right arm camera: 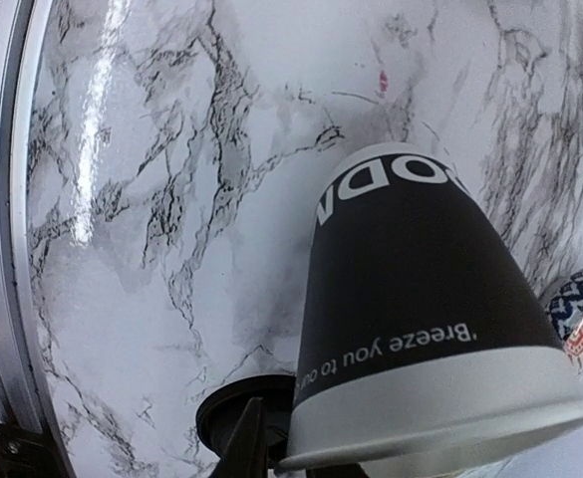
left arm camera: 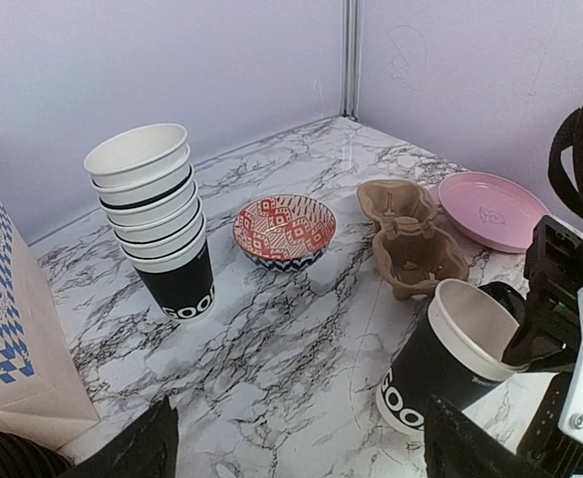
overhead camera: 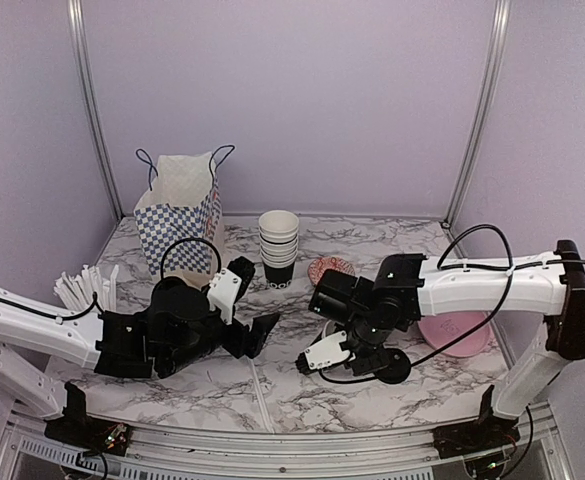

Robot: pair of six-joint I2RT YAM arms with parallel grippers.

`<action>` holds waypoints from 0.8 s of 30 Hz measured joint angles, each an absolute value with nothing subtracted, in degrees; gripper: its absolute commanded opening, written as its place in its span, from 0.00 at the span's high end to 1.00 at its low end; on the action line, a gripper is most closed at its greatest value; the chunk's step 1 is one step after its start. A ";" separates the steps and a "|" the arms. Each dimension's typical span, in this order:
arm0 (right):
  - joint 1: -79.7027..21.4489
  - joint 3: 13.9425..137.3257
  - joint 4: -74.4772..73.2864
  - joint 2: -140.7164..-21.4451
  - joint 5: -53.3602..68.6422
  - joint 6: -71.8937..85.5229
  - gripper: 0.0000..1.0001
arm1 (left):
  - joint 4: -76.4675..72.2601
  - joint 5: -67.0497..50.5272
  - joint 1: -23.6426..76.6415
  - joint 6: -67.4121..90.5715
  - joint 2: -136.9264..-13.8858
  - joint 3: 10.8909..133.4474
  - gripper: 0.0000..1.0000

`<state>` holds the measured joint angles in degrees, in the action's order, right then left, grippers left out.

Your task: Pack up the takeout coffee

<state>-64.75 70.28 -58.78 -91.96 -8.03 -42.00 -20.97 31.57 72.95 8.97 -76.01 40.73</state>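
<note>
Black cup point(right arm camera: 411, 279), "Breeze you to"

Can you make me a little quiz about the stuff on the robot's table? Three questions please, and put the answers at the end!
1. True or false: the single black cup has a lid on it.
2. Pick one: what sits between the stack of cups and the brown cup carrier?
A) a pink plate
B) a red patterned bowl
C) a paper bag
3. Fill the gap: the left fingers are ____ (open or shut).

Key: 1 false, its top is uncovered. 2 B. 3 open.
</note>
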 measured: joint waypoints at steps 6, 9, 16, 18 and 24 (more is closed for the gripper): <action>-64.84 70.52 -58.67 -93.19 -8.05 -41.85 0.73 | -20.93 31.55 72.95 9.28 -76.55 40.71 0.14; -64.84 70.67 -57.76 -93.12 -8.10 -42.06 0.72 | -20.91 31.55 72.95 9.47 -76.84 40.71 0.14; -64.84 70.67 -55.18 -93.12 -8.69 -42.68 0.62 | -20.67 31.51 72.95 9.80 -77.62 40.69 0.14; -64.84 70.81 -54.65 -93.12 -8.67 -42.94 0.58 | -20.69 31.53 72.95 9.89 -77.62 40.66 0.14; -64.47 74.17 -54.39 -92.97 -7.29 -43.79 0.46 | -20.64 31.55 72.95 9.89 -77.56 39.88 0.14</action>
